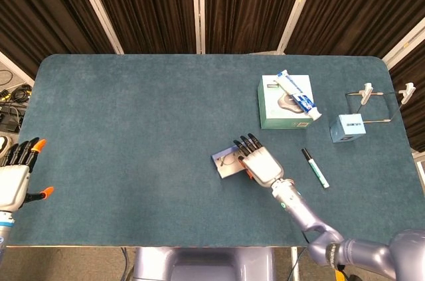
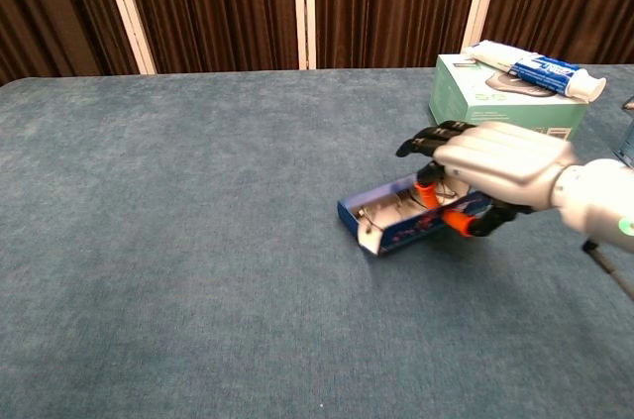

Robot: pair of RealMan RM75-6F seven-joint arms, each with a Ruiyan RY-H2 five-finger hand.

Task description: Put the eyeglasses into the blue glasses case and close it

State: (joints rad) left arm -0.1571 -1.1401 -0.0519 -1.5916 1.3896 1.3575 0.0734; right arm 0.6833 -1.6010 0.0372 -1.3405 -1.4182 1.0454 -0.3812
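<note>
The right hand (image 2: 495, 173) grips the blue glasses case (image 2: 396, 218) near the table (image 2: 178, 241) centre, eyeglasses (image 2: 391, 209) apparently inside. The open case is being moved; next, carry it to the right and nearer. The left hand (image 1: 14, 173) hangs open.

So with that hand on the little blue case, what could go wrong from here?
The blue glasses case is still open and sits skewed on the table. Only the right hand is on it, while the left hand waits at the table's left side, so the case may slide or turn rather than close. The eyeglasses seem to lie uncovered inside the open case; if a part sticks out, it could get pinched.
</note>
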